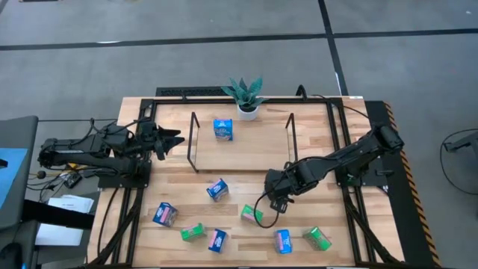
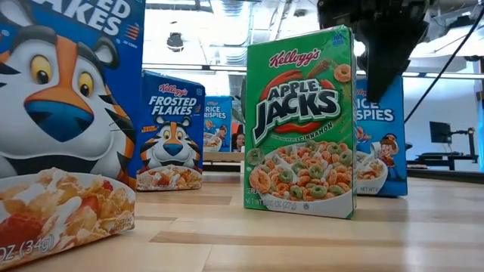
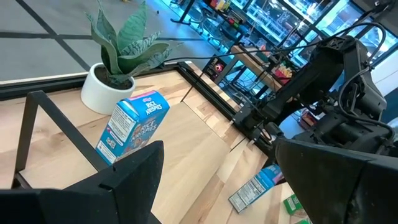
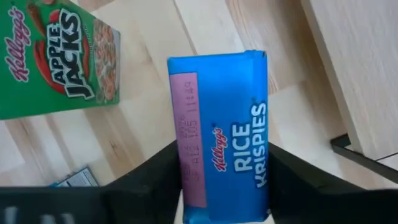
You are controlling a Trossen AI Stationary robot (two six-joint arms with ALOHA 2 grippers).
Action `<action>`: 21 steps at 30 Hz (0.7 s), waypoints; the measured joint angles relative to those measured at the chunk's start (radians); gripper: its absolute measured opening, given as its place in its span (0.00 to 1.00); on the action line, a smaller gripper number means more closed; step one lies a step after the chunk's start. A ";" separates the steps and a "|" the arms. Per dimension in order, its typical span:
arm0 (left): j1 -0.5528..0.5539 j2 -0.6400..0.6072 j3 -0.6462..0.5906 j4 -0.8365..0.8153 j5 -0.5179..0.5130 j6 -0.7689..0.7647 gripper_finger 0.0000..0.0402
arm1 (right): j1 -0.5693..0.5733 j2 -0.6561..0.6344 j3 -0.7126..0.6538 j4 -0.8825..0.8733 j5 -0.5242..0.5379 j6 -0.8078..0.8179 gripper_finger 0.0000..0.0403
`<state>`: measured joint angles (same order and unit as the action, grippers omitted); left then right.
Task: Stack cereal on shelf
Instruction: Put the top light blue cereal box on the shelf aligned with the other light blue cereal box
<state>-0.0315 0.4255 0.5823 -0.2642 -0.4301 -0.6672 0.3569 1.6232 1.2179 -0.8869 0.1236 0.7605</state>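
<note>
Rice Krispies box point(image 4: 221, 134) between right fingers point(image 4: 149, 177)

Light slatted wooden tabletop point(image 1: 246, 183) carrying a black wire-framed wood shelf point(image 1: 243, 153); a white-potted green plant point(image 1: 246, 99) behind it, small blue and green cereal boxes point(image 1: 217, 190) scattered in front.

- Between the right gripper point(image 4: 224, 186) fingers we see a blue Rice Krispies box point(image 4: 224, 134) of printed cardboard with a light sheen.
- Just beside that gripper, the green Apple Jacks box point(image 4: 59, 59) looks like the same glossy card (bright print).
- Under both we see the tabletop point(image 4: 149, 93), pale smooth wood with visible grain.
- The gripper fingers point(image 4: 146, 180) look like matt black plastic.
- Ahead of the left gripper point(image 3: 217, 186), the shelf point(image 1: 246, 153) has a light-wood board and thin black wire ends.
</note>
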 joint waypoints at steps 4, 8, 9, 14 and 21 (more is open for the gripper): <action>0.000 0.000 0.000 0.000 -0.002 0.001 0.75 | 0.000 0.000 0.000 0.002 -0.014 -0.015 0.41; 0.000 0.000 0.000 0.000 -0.002 0.000 0.75 | -0.006 -0.001 0.000 0.003 -0.035 -0.044 0.36; 0.000 0.000 0.000 0.000 -0.002 0.000 0.75 | -0.010 -0.008 0.000 0.002 -0.043 -0.059 0.35; 0.000 0.000 0.000 0.000 -0.003 -0.003 0.75 | -0.050 -0.059 0.000 0.000 -0.053 -0.113 0.37; 0.000 0.000 0.000 0.000 -0.003 -0.010 0.75 | -0.170 -0.178 0.000 0.032 -0.050 -0.181 0.38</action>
<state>-0.0311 0.4259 0.5823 -0.2642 -0.4332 -0.6769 0.1864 1.4456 1.2179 -0.8550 0.0734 0.5795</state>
